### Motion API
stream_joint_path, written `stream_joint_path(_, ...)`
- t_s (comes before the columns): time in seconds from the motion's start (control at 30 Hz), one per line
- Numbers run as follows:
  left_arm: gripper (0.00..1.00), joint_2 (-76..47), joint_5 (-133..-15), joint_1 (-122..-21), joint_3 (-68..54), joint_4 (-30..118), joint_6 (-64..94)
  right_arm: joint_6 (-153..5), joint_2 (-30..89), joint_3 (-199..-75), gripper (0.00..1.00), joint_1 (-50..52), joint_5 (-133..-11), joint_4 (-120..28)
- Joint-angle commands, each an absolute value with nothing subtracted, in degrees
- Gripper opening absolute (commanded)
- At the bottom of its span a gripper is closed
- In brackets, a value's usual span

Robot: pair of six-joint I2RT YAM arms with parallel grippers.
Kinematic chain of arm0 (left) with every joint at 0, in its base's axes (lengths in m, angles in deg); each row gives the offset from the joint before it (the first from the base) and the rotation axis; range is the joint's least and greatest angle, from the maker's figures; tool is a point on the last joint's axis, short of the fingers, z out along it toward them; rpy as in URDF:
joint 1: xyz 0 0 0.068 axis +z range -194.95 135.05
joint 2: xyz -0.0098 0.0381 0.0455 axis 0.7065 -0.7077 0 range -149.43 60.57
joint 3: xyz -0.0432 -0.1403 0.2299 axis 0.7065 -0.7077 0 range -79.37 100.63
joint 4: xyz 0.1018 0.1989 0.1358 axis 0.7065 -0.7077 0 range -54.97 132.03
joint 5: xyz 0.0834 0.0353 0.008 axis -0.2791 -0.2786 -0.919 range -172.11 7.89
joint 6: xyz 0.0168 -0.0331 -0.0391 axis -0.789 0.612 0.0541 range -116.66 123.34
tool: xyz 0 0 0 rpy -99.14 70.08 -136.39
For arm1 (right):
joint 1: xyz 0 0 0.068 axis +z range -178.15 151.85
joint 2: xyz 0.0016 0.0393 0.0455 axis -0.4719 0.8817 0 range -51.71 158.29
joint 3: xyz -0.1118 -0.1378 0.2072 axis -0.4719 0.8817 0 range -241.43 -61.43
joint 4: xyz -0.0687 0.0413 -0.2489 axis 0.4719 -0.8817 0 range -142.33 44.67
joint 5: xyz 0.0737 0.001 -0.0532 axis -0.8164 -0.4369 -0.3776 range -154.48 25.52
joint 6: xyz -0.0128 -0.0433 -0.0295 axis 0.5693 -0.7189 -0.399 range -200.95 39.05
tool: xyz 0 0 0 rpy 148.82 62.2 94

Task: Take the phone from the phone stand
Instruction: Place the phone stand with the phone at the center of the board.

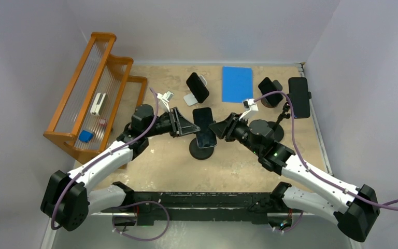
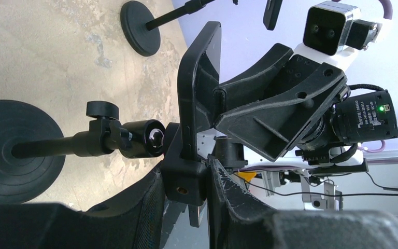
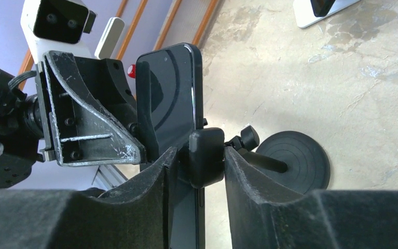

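Top external shows the phone seated in the phone stand mid-table, with the left gripper and right gripper meeting it from opposite sides; left wrist shows the left fingers pressed onto the stand's clamp; right wrist shows the right fingers around phone and clamp together; the right gripper is opening to let go, while the phone stays in the stand.

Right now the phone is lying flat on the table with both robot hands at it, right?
No: the phone is clamped in the phone stand, raised off the table, as the right wrist view shows. The left gripper and right gripper are both at it.
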State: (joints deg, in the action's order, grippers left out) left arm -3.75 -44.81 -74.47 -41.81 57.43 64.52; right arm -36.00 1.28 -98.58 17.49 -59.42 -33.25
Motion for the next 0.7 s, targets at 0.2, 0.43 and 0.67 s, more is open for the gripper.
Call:
stream_joint_path(0.2,0.04,-5.32,-43.77,-75.75,-38.74,60.31,61.23,-37.12,0.79,-99.99,0.52,18.41,-59.76,-31.89)
stream_joint_path(0.43,0.17,-4.54,-44.54,-75.69,-37.59,57.55,60.51,-38.20,0.70,-101.41,0.65,18.43,-58.84,-33.33)
stream_joint_path(0.67,0.28,-3.65,-45.21,-75.65,-36.98,56.22,59.84,-38.72,0.07,-101.85,0.71,18.43,-57.75,-34.44)
